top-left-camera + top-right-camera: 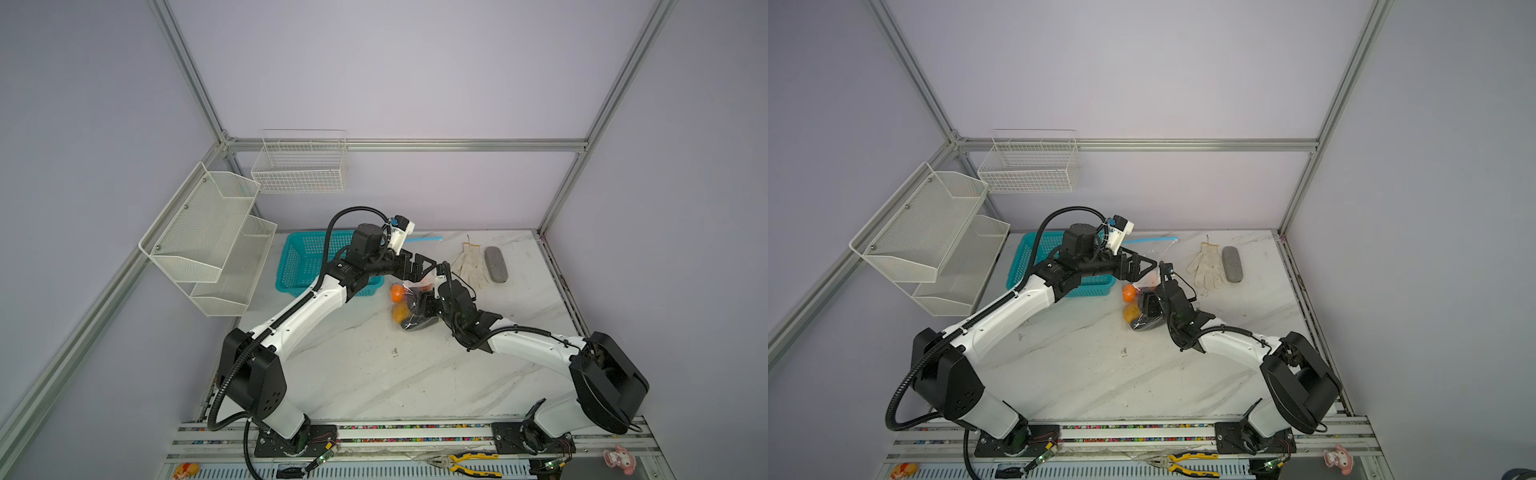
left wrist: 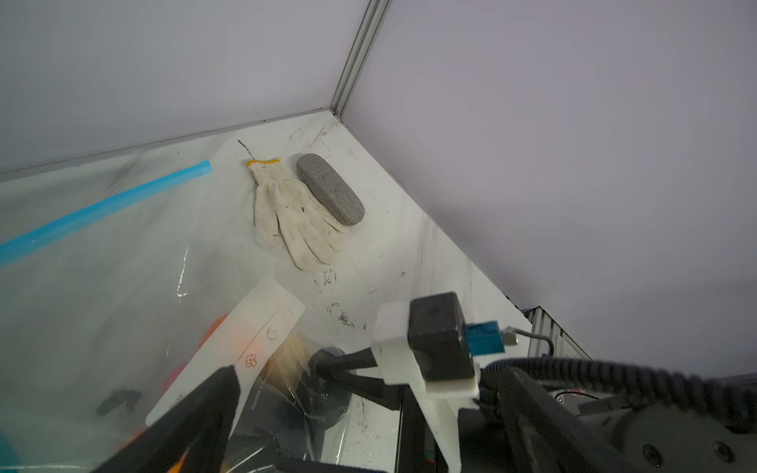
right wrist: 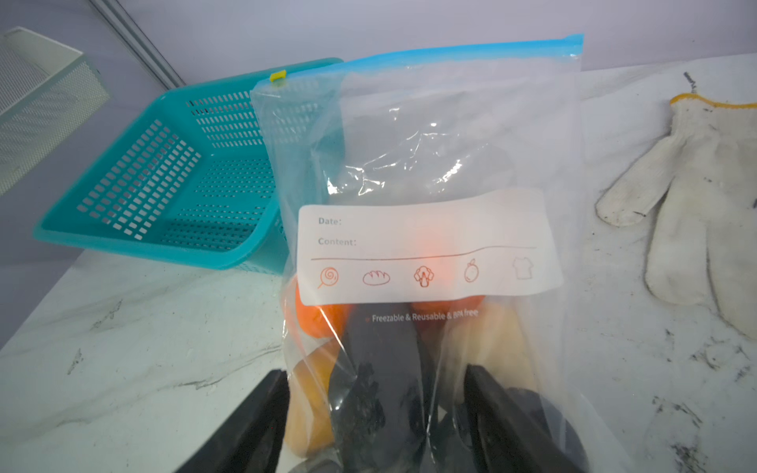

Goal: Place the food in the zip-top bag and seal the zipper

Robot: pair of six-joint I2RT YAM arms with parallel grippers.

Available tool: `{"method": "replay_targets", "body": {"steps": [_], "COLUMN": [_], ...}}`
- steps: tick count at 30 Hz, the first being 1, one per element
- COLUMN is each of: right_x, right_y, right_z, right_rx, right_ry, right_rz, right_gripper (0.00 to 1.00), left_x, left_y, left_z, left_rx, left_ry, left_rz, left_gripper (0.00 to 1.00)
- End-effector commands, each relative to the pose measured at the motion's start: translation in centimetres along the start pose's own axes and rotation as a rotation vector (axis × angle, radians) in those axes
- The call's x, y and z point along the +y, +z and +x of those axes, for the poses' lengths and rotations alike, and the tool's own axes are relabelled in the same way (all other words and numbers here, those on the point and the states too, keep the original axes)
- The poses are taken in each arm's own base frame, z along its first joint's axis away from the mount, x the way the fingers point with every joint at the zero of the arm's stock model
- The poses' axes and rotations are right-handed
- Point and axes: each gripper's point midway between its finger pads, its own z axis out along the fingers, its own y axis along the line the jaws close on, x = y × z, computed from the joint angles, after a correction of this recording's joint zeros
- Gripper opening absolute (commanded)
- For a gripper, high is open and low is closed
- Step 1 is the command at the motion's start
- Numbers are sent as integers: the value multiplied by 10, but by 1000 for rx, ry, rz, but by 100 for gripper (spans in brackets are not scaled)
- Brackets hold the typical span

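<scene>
The bag [image 3: 430,164] lies on the table [image 3: 123,327], food [image 3: 315,323] slumped at one end: limp, slick, bottom-heavy. Take the slider [image 3: 278,76] on the zipper [image 3: 450,51]. The right claw [image 3: 375,372] is spread astride the food, seemingly loose; the left claw [image 1: 422,268] is spread above.

A teal plastic mesh basket [image 1: 297,262] sits at eleven o'clock on the white marble-patterned tabletop [image 1: 374,365]. At one o'clock a soiled white knit glove [image 1: 469,259] with a yellow cuff lies flat. A grey oval fabric case [image 1: 496,265] lies just beside it, at its three o'clock. A white wire-grid basket [image 1: 299,166] hangs on the back wall toward eleven o'clock. A white two-tier perforated metal shelf [image 1: 208,232] is at ten o'clock. On the front rails, yellow-and-black-handled pliers [image 1: 465,461] lie at five o'clock, a pink plush figure [image 1: 619,459] at four, and a small orange-yellow figure [image 1: 185,471] at seven.
</scene>
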Motion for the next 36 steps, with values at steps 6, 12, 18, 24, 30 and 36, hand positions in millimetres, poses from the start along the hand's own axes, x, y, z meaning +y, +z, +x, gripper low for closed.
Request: {"method": "replay_targets", "body": {"steps": [6, 12, 18, 24, 30, 36], "right_x": [-46, -54, -55, -61, -56, -53], "right_y": [9, 12, 14, 6, -4, -13], "right_z": [-23, -12, 4, 23, 32, 41], "right_rx": [45, 78, 128, 164, 172, 191], "right_ry": [213, 247, 243, 230, 251, 273], "right_rz": [36, -31, -68, -64, -100, -119], "right_gripper": [74, 80, 82, 82, 76, 73], "left_x": [-7, 20, 55, 79, 91, 86], "left_y": [-9, 2, 7, 29, 59, 82], "left_z": [54, 88, 100, 99, 92, 75], "left_rx": [92, 195, 268, 305, 331, 317], "left_ry": [-208, -286, -304, -286, -289, -269], "left_rz": [11, -103, -216, -240, -218, -165], "left_gripper": [100, 100, 100, 100, 99, 98]}}
